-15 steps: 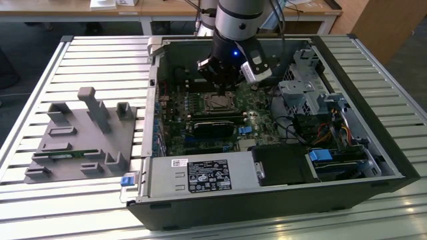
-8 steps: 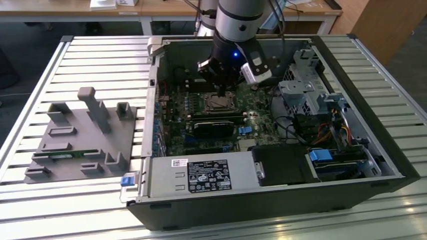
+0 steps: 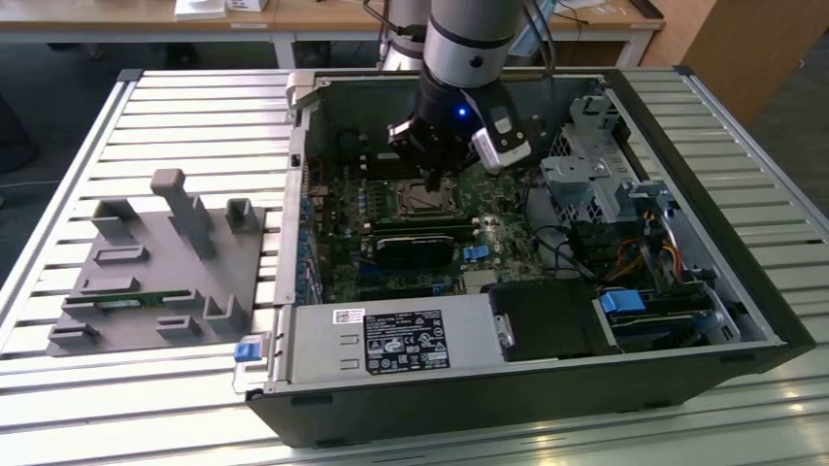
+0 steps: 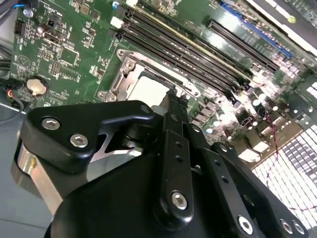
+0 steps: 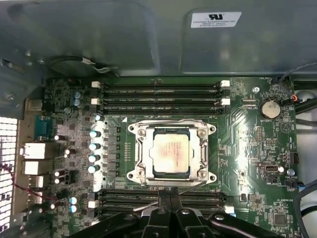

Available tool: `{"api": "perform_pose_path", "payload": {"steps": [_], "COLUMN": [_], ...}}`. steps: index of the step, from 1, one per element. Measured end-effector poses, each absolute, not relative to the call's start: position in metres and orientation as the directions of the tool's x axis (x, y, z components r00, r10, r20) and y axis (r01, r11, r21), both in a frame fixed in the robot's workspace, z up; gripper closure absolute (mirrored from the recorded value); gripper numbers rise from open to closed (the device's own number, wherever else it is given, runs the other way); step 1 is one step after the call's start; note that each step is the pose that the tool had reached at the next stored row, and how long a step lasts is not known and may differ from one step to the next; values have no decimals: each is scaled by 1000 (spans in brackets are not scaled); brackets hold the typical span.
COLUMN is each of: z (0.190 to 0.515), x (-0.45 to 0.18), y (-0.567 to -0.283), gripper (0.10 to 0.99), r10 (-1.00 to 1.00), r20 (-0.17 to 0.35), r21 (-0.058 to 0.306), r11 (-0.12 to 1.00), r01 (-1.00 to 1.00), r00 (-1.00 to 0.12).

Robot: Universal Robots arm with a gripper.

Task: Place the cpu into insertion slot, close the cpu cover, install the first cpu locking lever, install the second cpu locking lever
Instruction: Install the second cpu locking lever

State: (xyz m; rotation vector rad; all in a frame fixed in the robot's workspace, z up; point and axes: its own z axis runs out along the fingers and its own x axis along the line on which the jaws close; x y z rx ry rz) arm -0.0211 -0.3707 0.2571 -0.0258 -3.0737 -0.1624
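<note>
The cpu (image 5: 171,151), a dull silver-beige square, lies flat in the insertion slot (image 5: 132,174) on the green motherboard. The cpu cover (image 5: 171,130), a silvery frame, lies down around the chip's face. My gripper (image 5: 170,195) is shut with nothing between its black fingers. Its tips hang just above the socket's edge on the side facing one bank of memory slots. In the second wrist view the gripper (image 4: 173,94) points at the rim beside the cpu (image 4: 146,89). From outside, the gripper (image 3: 434,182) reaches down into the open case over the slot (image 3: 421,201).
Long black memory slots (image 5: 158,99) flank the socket on two sides. A black card (image 3: 417,248) and blue clip (image 3: 475,252) sit nearer the case front. The power supply (image 3: 388,342), drive cage (image 3: 589,180) and case walls hem the board in. A grey fixture (image 3: 162,262) stands at the exterior view's left.
</note>
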Motion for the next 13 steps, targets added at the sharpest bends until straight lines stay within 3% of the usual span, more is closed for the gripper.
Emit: {"api": "perform_pose_path", "payload": {"steps": [13], "z": [244], "x": [-21], "y": [-371], "gripper": [980], "r10": [13], "r20": [65], "r21": [105], "r11": [994], "r01": [20], "r00": [-998]}}
